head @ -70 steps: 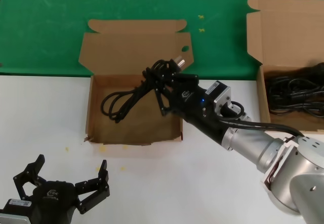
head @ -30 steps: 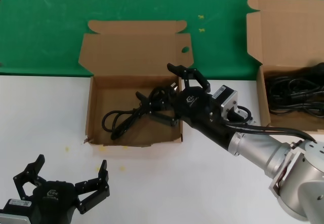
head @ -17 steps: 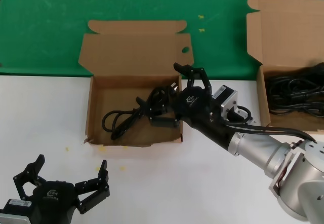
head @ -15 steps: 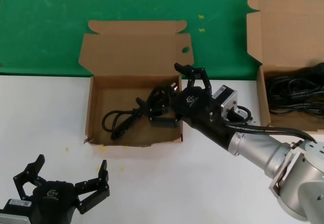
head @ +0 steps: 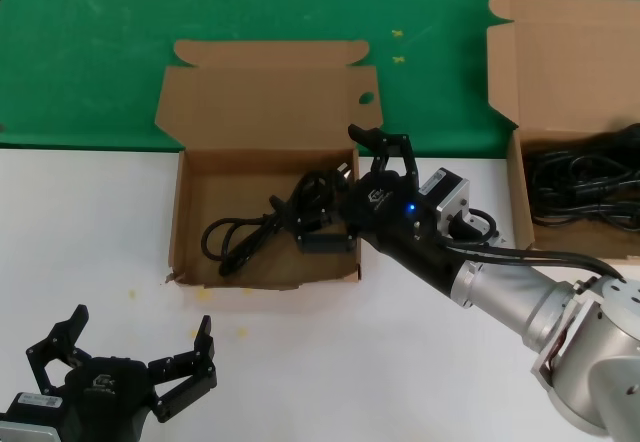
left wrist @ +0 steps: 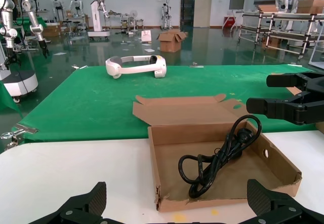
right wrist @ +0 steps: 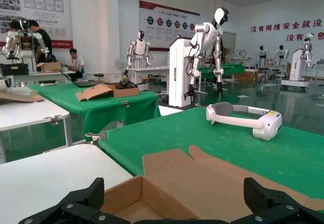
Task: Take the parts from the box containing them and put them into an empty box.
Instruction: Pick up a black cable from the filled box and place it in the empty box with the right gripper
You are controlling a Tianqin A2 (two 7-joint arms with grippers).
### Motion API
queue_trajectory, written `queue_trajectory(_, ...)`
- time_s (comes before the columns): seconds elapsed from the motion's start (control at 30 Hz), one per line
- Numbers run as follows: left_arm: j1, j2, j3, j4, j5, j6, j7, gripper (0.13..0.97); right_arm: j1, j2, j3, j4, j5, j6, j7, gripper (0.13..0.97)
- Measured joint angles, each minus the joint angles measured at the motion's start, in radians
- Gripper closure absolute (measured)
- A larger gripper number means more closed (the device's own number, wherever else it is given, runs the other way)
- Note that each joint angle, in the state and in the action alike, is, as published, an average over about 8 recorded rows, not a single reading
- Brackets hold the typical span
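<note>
Fingers spread wide, our right gripper (head: 345, 187) hangs over the right side of the holed-lid box (head: 190, 262), gripping nothing; the cable bundle (head: 262, 224) lies loose on that box's floor. Our left gripper (head: 125, 367) waits at the worktop's (head: 90, 222) near left corner, fingers also apart. More cables (head: 585, 187) fill the plain-lidded box (head: 560, 62) at the right edge. We judge them light, floppy and tangle-prone, so we'd pinch across the gathered loops, not a plug.
</note>
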Motion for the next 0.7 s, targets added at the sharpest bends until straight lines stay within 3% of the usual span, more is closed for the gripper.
queue_trajectory(0.33, 0.000, 0.000, 0.000, 0.000, 0.000, 0.000, 0.000, 0.132, -0.016, 0.004, 0.003, 0.016, -0.004, 0.012, 0.010, 0.129)
queue_trajectory(0.7, 0.000, 0.000, 0.000, 0.000, 0.000, 0.000, 0.000, 0.132, -0.134, 0.037, 0.027, 0.134, -0.031, 0.099, 0.084, 0.129)
